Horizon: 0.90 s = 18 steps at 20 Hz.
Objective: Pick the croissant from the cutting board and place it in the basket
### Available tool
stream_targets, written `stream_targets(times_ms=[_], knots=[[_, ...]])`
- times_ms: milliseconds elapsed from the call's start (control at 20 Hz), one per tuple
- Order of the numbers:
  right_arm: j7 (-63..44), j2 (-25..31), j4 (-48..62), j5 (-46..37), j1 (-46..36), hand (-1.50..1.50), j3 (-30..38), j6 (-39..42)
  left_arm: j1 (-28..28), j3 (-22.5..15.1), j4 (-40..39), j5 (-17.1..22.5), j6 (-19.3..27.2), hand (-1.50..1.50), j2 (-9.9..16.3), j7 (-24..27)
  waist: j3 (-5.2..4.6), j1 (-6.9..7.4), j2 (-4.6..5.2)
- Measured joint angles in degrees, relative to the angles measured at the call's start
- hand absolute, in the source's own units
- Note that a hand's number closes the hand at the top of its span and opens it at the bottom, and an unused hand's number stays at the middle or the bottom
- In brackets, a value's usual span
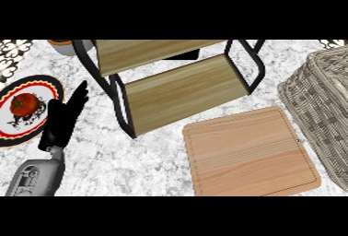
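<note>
The wooden cutting board [252, 154] lies at the lower right of the marble counter, and its top is bare; no croissant shows anywhere in the head view. The grey wicker basket [321, 99] stands at the right edge, just beyond the board's right side; its inside is out of view. My left hand [62, 117] is at the left with its fingers straight and pointing up, holding nothing, beside a plate. My right hand does not show.
A wooden step stool [173, 78] with a black metal frame stands in the upper middle. A red-rimmed plate [31, 83] at the left carries a tomato [24, 104]. A small pot [61, 45] sits at the top left.
</note>
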State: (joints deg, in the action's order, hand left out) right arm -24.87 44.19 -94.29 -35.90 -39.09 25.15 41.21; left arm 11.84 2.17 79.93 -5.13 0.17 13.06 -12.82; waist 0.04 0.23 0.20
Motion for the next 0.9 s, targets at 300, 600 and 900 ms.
stream_targets(times_ms=[300, 600, 900], knots=[[13.7, 3.23, 9.9, -0.5, 4.66, 1.5, 1.54, -5.37, 0.56, 0.52, -0.57, -0.24, -0.26, 0.0, -0.17, -0.09, -0.01, 0.0, -0.03], [21.81, 2.69, 17.86, -3.73, 6.99, 1.5, -1.21, -12.32, 0.95, 1.07, -0.37, -0.25, -1.0, 0.0, -0.1, -0.74, -0.04, 0.16, -0.07], [26.0, 1.84, 27.73, -3.17, 7.57, -1.5, -0.41, -14.44, 1.13, 0.69, -0.66, -1.17, -0.26, 0.0, -1.21, -0.75, -0.01, 0.24, -0.07]])
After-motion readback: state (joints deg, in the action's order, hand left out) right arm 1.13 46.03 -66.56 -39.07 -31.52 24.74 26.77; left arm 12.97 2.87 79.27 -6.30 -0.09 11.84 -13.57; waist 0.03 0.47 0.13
